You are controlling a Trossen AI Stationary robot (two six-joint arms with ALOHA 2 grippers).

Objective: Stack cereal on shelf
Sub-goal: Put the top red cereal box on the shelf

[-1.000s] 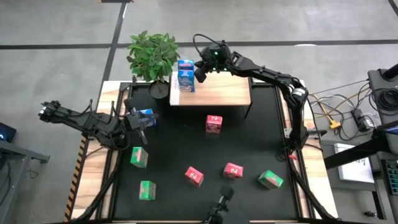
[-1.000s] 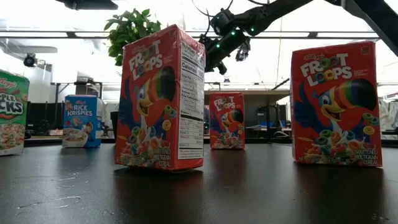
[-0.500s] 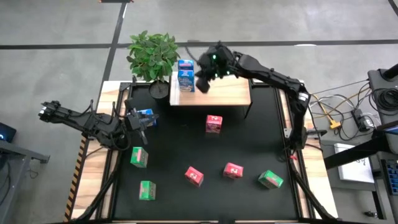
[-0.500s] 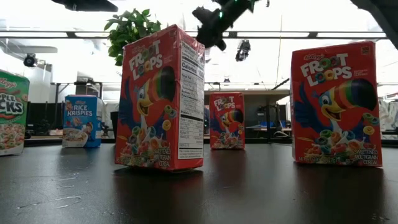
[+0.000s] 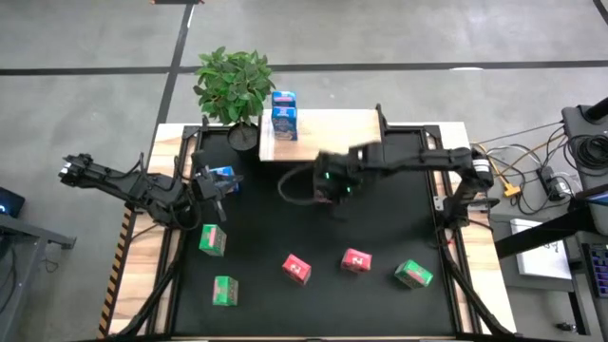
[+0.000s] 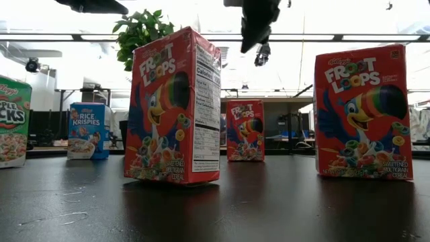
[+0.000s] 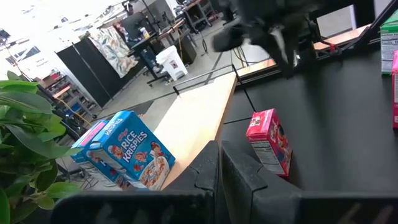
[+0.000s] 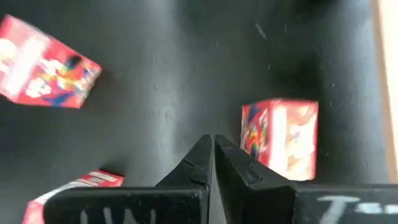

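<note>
Just below the right tool (image 5: 328, 185), whose fingers are pressed together and empty, a red carton (image 8: 281, 139) stands on the black worktop (image 5: 275, 228). Beyond it, two blue cartons (image 5: 283, 116) sit on the shelf (image 5: 332, 138). Off to the side, the left tool (image 5: 211, 184) is empty beside a third blue carton (image 5: 224, 177).

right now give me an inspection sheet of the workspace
surface: black mat on a wood table.
job's things: two blue cartons side by side on the shelf; one blue by the left gripper; three red and three green on the mat.
clutter: potted plant beside the shelf.
grippers: left gripper shut and empty near the mat's left edge; right gripper shut and empty above a red carton.
cables: bundle off the table's right side.
surroundings: room with desks behind.
</note>
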